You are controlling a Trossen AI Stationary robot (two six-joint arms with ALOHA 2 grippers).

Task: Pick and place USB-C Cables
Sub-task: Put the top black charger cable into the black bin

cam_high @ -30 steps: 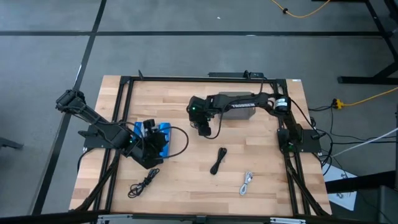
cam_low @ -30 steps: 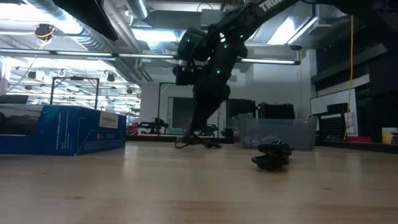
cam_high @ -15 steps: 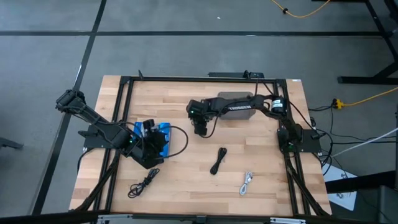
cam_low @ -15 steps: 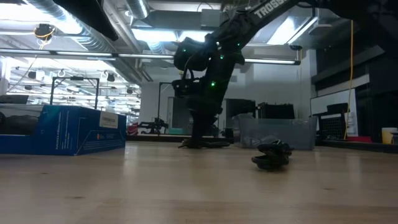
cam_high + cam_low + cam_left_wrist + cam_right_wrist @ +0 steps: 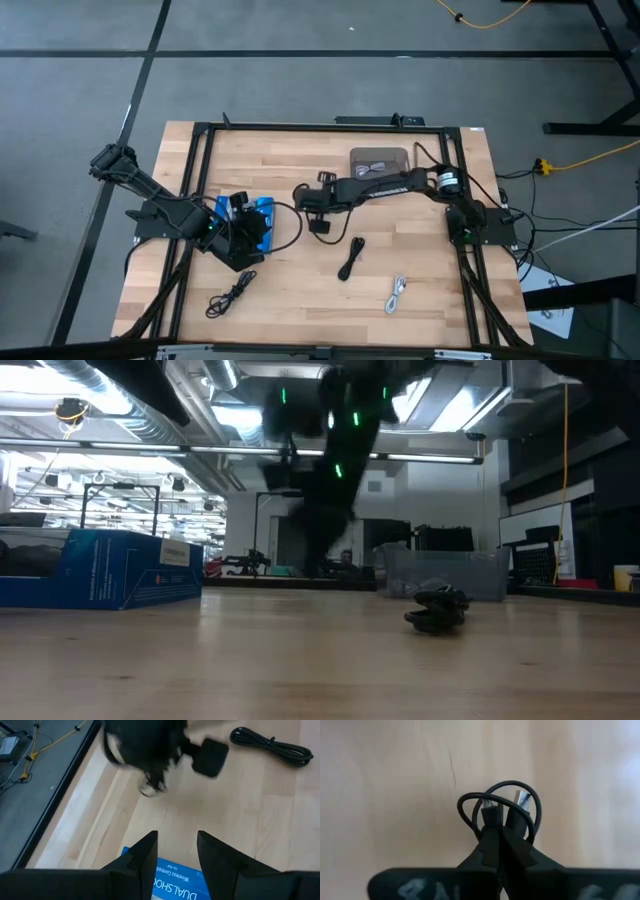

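My right gripper (image 5: pixel 321 226) hangs over the middle of the table, shut on a black USB-C cable (image 5: pixel 500 802). The cable's loops and two plugs stick out past the fingertips. Another black cable (image 5: pixel 350 258) lies on the wood just nearer, a white one (image 5: pixel 397 293) near the front right, and a third black one (image 5: pixel 230 293) at the front left. One more cable lies coiled in the clear container (image 5: pixel 380 160) at the back. My left gripper (image 5: pixel 175 847) stands open over a blue box (image 5: pixel 255 222) at the left. My right gripper pinches the coiled black cable between its two shut fingers, at the bunched strands just behind the plugs (image 5: pixel 496 824). Several strands are caught together. The loops stand out beyond the fingertips (image 5: pixel 490 842). In the low view no cable lies on the table under the blurred arm.
The blue box (image 5: pixel 100 565) takes up the table's left side beside the left arm. The black frame rails (image 5: pixel 200 180) run along both table sides and the back. Bare wood lies between the right gripper and the front edge, apart from the loose cables.
My right gripper came down on a black cable lying on the table in front of the container, shut on it, and has risen with it. The arm has swung toward the table's near edge, so it no longer covers the container. The cable has left the table.
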